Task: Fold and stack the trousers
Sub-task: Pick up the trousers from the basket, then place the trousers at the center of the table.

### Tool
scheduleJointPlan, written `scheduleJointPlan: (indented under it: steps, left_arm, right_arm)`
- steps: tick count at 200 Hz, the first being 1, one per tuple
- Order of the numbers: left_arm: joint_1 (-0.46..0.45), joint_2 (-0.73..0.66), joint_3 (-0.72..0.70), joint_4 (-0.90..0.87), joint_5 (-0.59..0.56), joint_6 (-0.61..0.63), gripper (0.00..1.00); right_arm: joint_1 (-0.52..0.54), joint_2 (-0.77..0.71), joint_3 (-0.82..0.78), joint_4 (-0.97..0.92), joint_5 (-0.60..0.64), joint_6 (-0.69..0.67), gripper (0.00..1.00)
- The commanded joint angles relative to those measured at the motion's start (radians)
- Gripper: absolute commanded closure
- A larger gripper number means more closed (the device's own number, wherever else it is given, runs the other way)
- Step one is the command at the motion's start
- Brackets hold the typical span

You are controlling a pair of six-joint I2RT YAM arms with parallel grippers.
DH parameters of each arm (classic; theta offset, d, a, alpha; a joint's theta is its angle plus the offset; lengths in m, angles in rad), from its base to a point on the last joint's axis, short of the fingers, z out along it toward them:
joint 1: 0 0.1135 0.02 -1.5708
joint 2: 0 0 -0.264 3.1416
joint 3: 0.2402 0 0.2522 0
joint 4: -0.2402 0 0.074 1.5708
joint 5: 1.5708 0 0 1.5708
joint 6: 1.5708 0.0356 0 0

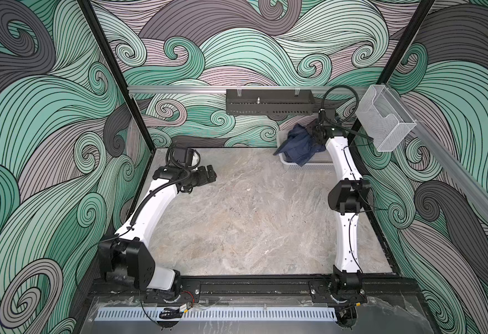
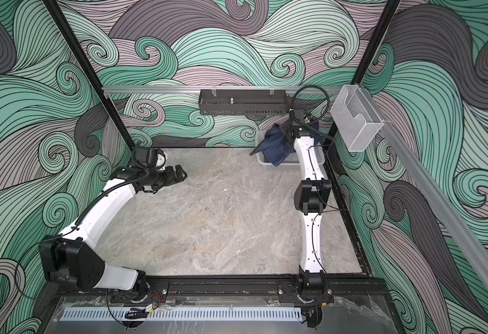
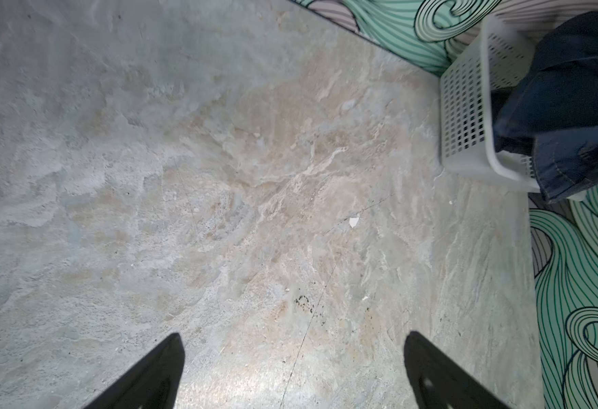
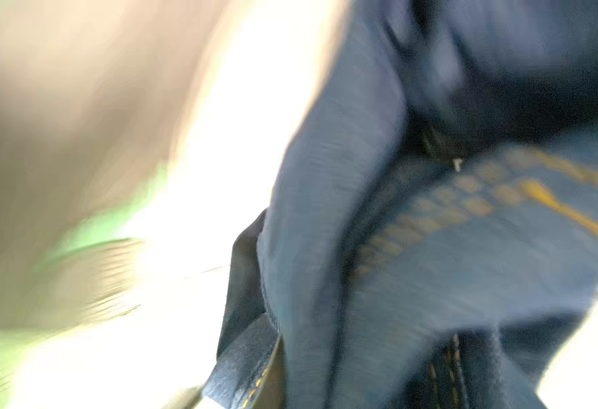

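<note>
Trousers [image 1: 297, 144] heaped in the basket [image 1: 309, 167], far corner of the bench [image 1: 237, 217]. My right hand [image 1: 312, 135] is buried in denim — it's pinching the cloth. Left hand [image 3: 294, 371] spread. I'd lift slowly — clear the rim.

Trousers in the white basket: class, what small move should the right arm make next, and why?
Probably lift the right gripper straight up: it seems to pinch the trousers, which drape over the basket rim and must reach the table for folding.

No legible txt anywhere.
</note>
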Motion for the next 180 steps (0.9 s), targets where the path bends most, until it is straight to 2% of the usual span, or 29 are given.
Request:
scheduleJointPlan:
  steps: [1,60,136,153,180]
  left_arm:
    - [-0.005,-0.091,-0.003,-0.023,-0.013,-0.009,0.01]
    - [-0.005,-0.286,-0.066,-0.005,-0.060,-0.022,0.01]
    - [-0.005,-0.453,-0.107,-0.071,-0.061,-0.029,0.01]
    - [-0.004,-0.485,-0.116,-0.088,-0.075,-0.025,0.01]
    - [-0.004,-0.515,-0.113,-0.126,-0.085,-0.017,0.01]
  right_arm:
    - [0.025,-0.200,-0.015,0.107,0.024,-0.073,1.00]
    - [0.091,-0.469,-0.042,0.049,-0.032,-0.211,1.00]
    - [0.242,-0.682,-0.063,-0.068,-0.198,-0.328,1.00]
    - [0.301,-0.762,-0.215,-0.067,-0.218,-0.325,1.00]
    - [0.427,-0.913,-0.599,0.031,-0.200,-0.297,1.00]
